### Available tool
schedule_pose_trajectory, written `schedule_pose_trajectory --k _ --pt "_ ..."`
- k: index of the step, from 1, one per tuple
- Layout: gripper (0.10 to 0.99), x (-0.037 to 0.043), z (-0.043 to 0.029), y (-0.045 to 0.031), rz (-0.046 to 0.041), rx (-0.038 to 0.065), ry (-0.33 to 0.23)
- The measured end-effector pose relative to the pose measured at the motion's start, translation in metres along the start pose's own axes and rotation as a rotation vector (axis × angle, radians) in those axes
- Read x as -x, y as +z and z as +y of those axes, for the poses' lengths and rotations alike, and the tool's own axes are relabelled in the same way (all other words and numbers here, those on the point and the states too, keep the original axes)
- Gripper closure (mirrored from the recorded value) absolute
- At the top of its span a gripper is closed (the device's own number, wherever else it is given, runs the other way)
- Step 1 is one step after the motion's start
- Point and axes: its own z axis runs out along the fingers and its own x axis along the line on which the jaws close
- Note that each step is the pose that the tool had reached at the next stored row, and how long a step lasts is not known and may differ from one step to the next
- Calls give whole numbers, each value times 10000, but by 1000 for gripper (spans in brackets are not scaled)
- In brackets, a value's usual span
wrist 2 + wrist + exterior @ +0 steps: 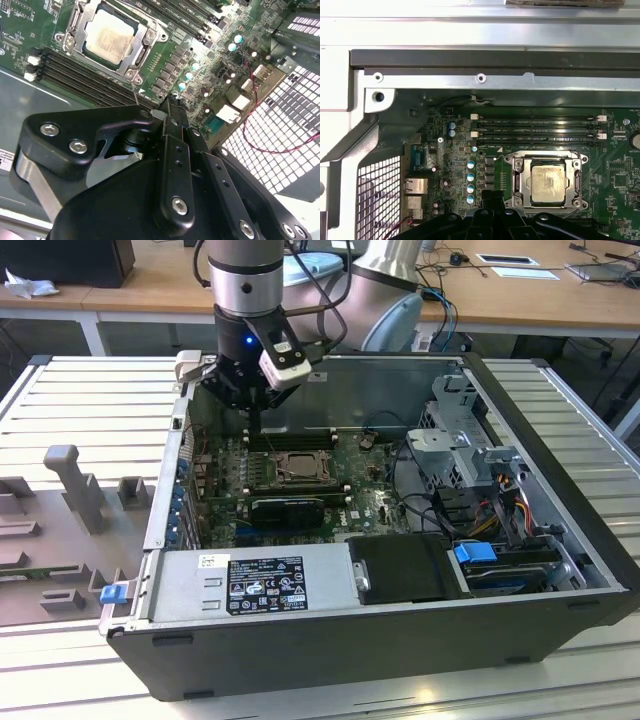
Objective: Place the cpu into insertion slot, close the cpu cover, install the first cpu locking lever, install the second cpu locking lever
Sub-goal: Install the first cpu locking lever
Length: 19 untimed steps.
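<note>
1. One ribbed metal table point(90, 400) was seen under everything in the exterior view.
2. One open computer case point(560, 570) was laid on its side on this table, with its inside turned upward.
3. One green motherboard point(365, 490) was fixed on the floor of the case.
4. One robot arm point(245, 280) was held over the far part of the case, toward the exterior view's left.
5. One grey power supply point(250, 585) was placed along the near wall of the case.
6. One black gripper point(255, 425) was pointed down at the motherboard. In the second wrist view its fingertips point(172, 107) were pressed together and nothing was seen held between them. They were found just beside the socket, at one of its corners, near the long memory slots point(85, 75).
7. Four memory slots point(535, 127) were counted in the first wrist view, lying parallel along one side of the socket.
8. One cpu cover point(522, 182), a silver-grey frame with a window, was laid flat and closed over the socket. It was seen in both wrist views point(145, 42).
9. One cpu point(548, 182) was seated in the socket, and its pale top was shown through the window of the cover point(110, 36).
10. One thin metal rod point(135, 94) was seen between the socket's corner and the fingertips. Whether it was touched could not be told.
</note>
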Motion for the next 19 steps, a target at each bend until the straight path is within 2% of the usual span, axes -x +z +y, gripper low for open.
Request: schedule_pose_trajectory --k 14,19 --pt "980 -52 0 0 0 2 0" --pt "980 -99 1 3 0 2 -2"
